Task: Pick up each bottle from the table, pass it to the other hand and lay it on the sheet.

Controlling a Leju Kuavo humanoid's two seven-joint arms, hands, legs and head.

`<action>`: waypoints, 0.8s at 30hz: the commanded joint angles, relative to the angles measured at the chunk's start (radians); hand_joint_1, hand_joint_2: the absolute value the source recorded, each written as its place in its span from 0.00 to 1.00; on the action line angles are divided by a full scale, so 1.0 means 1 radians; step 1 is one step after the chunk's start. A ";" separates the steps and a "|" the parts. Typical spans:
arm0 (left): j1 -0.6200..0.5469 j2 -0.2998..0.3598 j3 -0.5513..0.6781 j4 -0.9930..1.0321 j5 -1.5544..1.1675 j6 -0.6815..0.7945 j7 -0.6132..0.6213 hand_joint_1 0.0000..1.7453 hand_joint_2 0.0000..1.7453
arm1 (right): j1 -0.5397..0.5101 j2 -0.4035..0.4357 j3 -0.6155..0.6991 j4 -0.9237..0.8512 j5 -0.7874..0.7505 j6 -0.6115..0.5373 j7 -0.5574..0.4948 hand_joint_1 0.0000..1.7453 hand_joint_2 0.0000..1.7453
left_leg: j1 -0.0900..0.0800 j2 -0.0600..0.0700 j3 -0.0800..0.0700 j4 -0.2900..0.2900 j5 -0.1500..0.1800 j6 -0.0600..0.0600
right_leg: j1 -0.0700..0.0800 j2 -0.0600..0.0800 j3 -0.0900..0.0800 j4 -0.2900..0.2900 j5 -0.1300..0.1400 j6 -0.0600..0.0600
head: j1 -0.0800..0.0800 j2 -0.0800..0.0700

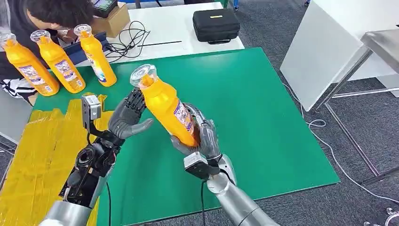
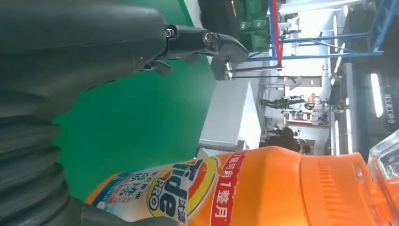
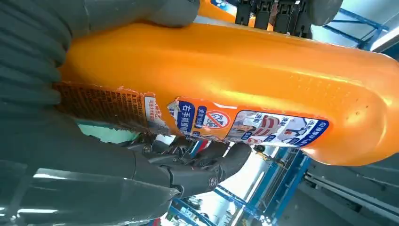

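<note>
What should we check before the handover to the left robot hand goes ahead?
1. Right robot hand grips the orange Tide bottle low on its body: ok.
2. Left robot hand closed on the bottle: not ok, fingers spread beside the neck.
3. Clear cap on: ok.
4. Bottle lifted off the green mat: ok, tilted.
5. Yellow sheet free for laying down: ok, bare where visible.
6. Three waiting bottles upright at the mat's far edge: ok.
</note>
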 commanded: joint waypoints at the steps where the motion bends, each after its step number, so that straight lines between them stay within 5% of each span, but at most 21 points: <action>1: -0.033 0.019 0.007 0.092 0.006 -0.004 0.006 0.00 1.00 | -0.054 -0.013 -0.005 0.094 -0.004 -0.005 -0.018 1.00 1.00 | 0.000 0.002 0.004 -0.001 -0.002 -0.001 | 0.000 0.001 0.004 -0.001 -0.001 -0.001 | 0.000 0.000; 24: 0.008 0.009 -0.008 -0.011 0.026 -0.070 -0.001 0.00 1.00 | -0.046 -0.015 -0.100 0.120 0.070 -0.099 -0.018 1.00 1.00 | 0.000 0.001 0.003 0.000 -0.001 -0.001 | 0.000 0.000 0.002 0.000 -0.001 -0.001 | 0.000 0.000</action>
